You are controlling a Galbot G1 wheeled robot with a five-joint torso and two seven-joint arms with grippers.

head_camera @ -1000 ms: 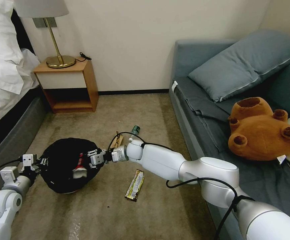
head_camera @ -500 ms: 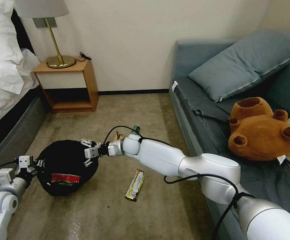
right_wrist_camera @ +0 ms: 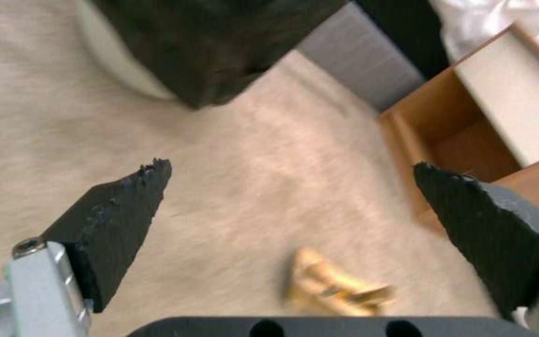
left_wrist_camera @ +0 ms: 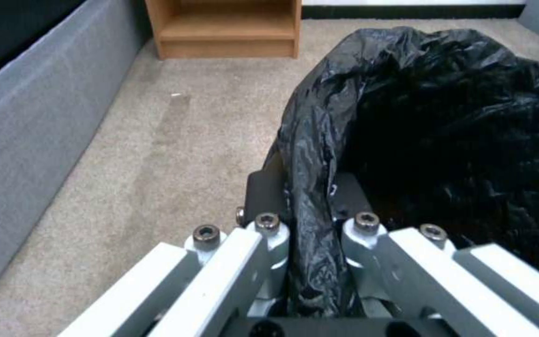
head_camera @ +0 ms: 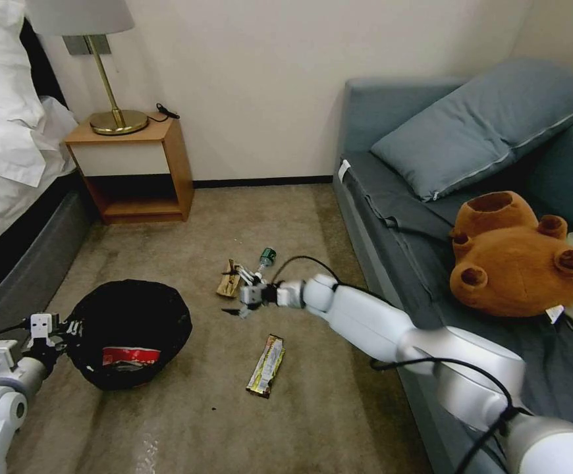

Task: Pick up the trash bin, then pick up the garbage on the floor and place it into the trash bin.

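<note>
since 1.0 s ago right tool (head_camera: pixel 244 304) has left the trash bin (head_camera: pixel 132 332), now low over the floor (head_camera: pixel 201 408) beside tan paper scrap (head_camera: pixel 228 280), jaws wide, empty. red-and-white wrapper (head_camera: pixel 130 356) lies inside bin. left tool (left_wrist_camera: pixel 310 220) clamps bin rim. gold snack-bar wrapper (head_camera: pixel 266 365), green-capped bottle (head_camera: pixel 267 256) on floor.

nightstand (head_camera: pixel 138 168), lamp (head_camera: pixel 102 72), sofa (head_camera: pixel 392 217), plush bear (head_camera: pixel 520 257)
</note>
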